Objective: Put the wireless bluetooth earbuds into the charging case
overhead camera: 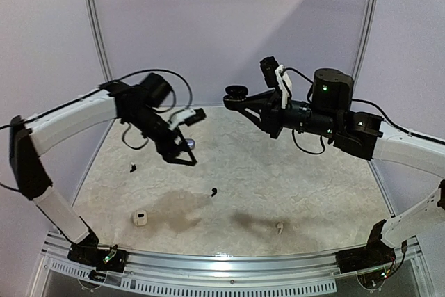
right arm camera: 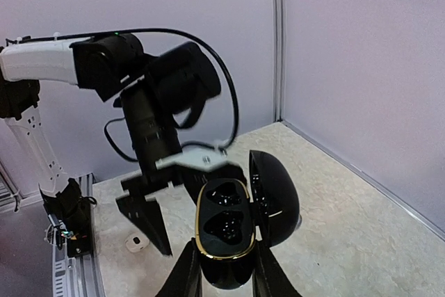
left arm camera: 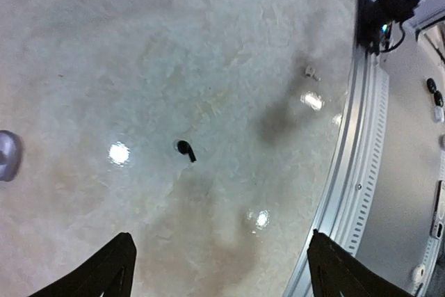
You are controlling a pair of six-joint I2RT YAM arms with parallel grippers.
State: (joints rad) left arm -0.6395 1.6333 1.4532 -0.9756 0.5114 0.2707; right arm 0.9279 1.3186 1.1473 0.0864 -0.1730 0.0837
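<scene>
My right gripper point(right arm camera: 227, 275) is shut on the base of a black charging case point(right arm camera: 224, 222) with a gold rim, held up in the air with its lid point(right arm camera: 277, 196) swung open. Its two glossy wells are dark; I cannot tell whether anything sits in them. From above, the case point(overhead camera: 235, 92) is at the tip of the right gripper point(overhead camera: 246, 100). My left gripper point(overhead camera: 179, 156) hangs open and empty just left of the case. Below it a black earbud point(left arm camera: 185, 149) lies on the table. Another black earbud point(overhead camera: 131, 167) and a white earbud point(overhead camera: 279, 227) lie apart.
A small white case point(overhead camera: 140, 218) sits near the front left of the table. A silvery-grey round piece point(overhead camera: 189, 144) lies under the left gripper. The metal rail point(overhead camera: 229, 262) runs along the near edge, and grey walls close in the back and sides.
</scene>
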